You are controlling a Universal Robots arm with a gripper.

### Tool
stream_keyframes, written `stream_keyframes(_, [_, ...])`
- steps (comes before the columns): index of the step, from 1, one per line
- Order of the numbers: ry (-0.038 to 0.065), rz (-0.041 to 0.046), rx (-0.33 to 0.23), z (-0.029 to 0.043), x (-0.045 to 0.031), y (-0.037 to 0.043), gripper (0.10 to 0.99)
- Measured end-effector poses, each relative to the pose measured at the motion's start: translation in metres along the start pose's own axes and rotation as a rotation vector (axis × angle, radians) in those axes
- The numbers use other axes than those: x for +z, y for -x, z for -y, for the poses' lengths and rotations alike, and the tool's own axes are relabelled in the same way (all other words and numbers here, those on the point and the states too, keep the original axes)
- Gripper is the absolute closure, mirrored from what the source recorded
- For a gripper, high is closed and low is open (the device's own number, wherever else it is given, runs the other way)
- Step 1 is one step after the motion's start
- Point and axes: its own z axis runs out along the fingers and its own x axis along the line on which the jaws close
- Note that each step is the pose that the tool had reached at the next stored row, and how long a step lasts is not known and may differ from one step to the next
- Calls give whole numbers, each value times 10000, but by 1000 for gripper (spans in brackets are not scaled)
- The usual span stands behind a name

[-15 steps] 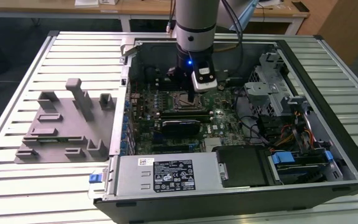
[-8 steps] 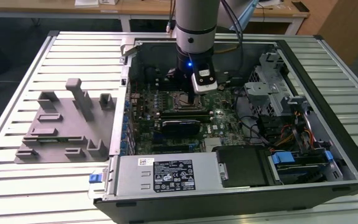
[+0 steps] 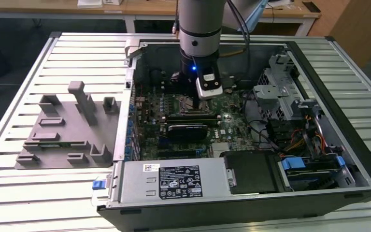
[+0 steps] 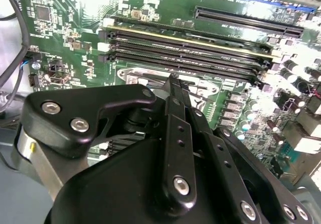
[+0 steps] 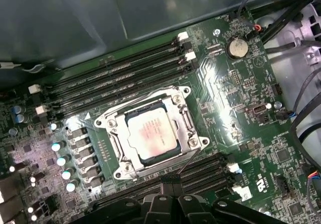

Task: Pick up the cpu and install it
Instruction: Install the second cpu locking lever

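The cpu (image 5: 151, 133), a pale silver-beige square, lies flat inside the metal socket frame (image 5: 118, 128) on the green motherboard (image 5: 235, 108). My gripper (image 5: 170, 186) hovers over one edge of the socket, next to the memory slots beside it, and it looks shut with nothing in it. In the second wrist view the gripper (image 4: 173, 81) ends in a narrow tip above the socket frame (image 4: 131, 76). In the exterior view the gripper (image 3: 210, 94) hangs inside the open computer case (image 3: 340, 121), over the front part of the socket (image 3: 187, 104).
Black memory slots (image 5: 115, 81) flank the socket on two sides. Capacitors (image 5: 62, 161) stand close by. A drive cage (image 3: 279, 92) and cables (image 3: 289, 140) crowd the exterior view's right. A power supply (image 3: 172, 181) sits at the front, and a grey fixture block (image 3: 66, 130) lies on the slatted table.
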Motion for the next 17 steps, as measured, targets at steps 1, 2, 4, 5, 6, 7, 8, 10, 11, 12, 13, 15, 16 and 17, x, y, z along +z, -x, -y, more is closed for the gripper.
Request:
stream_keyframes(1, [0, 0, 0, 7, 0, -8, 980])
stream_keyframes(2, [0, 0, 0, 14, 0, -14, 980])
stream_keyframes(4, [-1, 0, 0, 26, 1, -22, 980])
stream_keyframes(5, [0, 0, -1, 32, 3, -22, 980])
stream_keyframes(6, [0, 0, -2, 39, 6, -22, 980])
stream_keyframes(7, [6, -2, 0, 46, 9, -21, 980])
stream_keyframes(8, [17, -6, 0, 55, 12, -19, 980])
stream_keyframes(10, [37, -14, -1, 76, 16, -14, 980])
stream_keyframes(11, [45, -17, -1, 86, 17, -12, 980])
stream_keyframes(12, [55, -21, -1, 95, 19, -12, 980])
stream_keyframes(13, [71, -28, 0, 103, 20, -12, 980])
stream_keyframes(15, [161, -63, 2, 115, 23, -13, 980])
stream_keyframes(16, [239, -94, 6, 122, 25, -15, 980])
stream_keyframes(17, [301, -118, 8, 129, 27, -18, 980])
